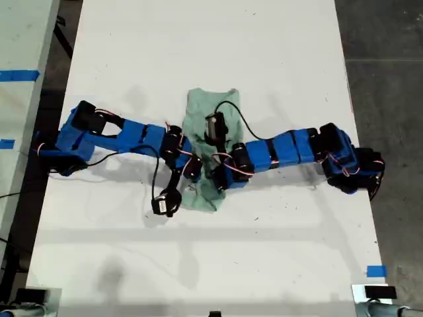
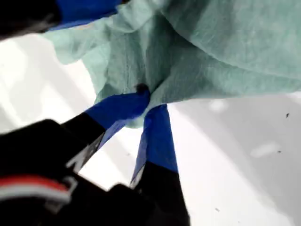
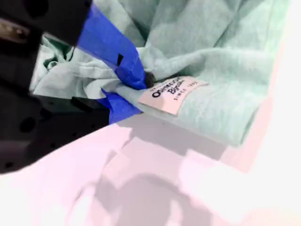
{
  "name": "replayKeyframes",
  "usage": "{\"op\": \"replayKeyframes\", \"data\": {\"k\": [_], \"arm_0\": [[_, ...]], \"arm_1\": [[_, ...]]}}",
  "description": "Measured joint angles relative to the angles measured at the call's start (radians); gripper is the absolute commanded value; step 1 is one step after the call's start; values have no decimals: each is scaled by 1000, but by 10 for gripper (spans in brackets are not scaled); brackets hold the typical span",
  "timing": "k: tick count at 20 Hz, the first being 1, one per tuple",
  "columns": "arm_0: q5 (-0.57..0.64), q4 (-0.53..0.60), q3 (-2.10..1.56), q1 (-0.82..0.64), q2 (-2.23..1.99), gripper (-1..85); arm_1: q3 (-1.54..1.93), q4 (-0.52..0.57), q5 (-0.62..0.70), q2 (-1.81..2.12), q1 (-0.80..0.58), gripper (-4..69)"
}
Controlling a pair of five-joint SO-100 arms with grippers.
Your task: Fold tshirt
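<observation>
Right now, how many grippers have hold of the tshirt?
2. My first gripper pinches an edge of the tshirt; my second gripper clamps the cloth beside the white tag.

Looks like a robotics lab / test bench, not a home. Long bare white table (image 1: 218, 264) w/ two blue 3D-printed-style arms bolted at opposite edges, servo wiring exposed. Blue tape marks (image 1: 375, 271) on tabletop and on a second table (image 1: 20, 75) at the exterior view's left. Grey concrete floor (image 1: 386, 79) alongside. Overhead cam setup.
</observation>
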State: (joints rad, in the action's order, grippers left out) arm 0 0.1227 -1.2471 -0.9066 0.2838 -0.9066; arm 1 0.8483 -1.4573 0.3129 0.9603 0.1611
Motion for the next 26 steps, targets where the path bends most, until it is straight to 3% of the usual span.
{"op": "replayKeyframes", "data": {"k": [5,10,14,19,23,26], "arm_0": [[2,-9,81,95,-61,0],[63,3,81,80,-149,0],[215,-86,81,-78,-236,0],[489,-107,81,-368,-247,0],[644,-37,83,-514,-224,0],[690,57,83,-560,-94,13]], "arm_1": [[2,-26,21,172,74,-21],[21,-28,23,206,58,-21],[124,-69,57,334,-106,-20],[190,-92,284,416,-403,-20],[258,-57,477,419,-574,-20],[408,48,561,423,-640,-20]]}}
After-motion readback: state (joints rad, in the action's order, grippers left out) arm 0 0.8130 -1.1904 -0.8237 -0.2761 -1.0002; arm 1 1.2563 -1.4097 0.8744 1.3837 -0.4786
